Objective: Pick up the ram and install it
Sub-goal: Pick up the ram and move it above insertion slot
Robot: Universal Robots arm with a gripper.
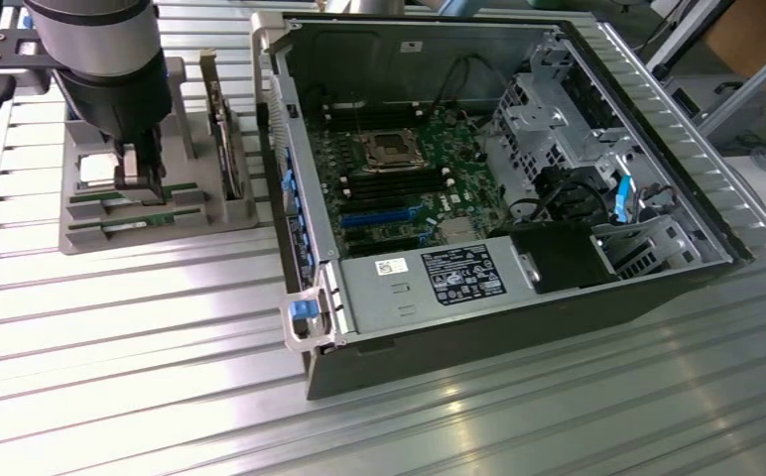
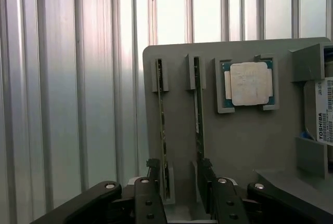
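Hovering over the grey parts holder [image 2: 244,146] at the exterior view's left, the gripper [image 2: 179,169] points straight down with its jaws spread and nothing clasped. We see the ram [image 2: 162,130] standing on its long edge in a slot of the holder, between the fingers [image 2: 152,169] and close beside one of them. A second stick [image 2: 198,115] stands in the neighbouring slot, its near end hidden behind the other finger. The processor [image 2: 248,83] lies flat in its pocket just beyond, and the hard drive [image 2: 325,112] sits at the holder's far side. We judge the ram light and stiff but thin and easily cracked, best pinched across its two flat faces near mid-length so it hangs level, with modest force. The arm [image 1: 98,50] stands upright above the holder, well apart from the open computer case [image 1: 489,337] and its motherboard [image 1: 410,188].
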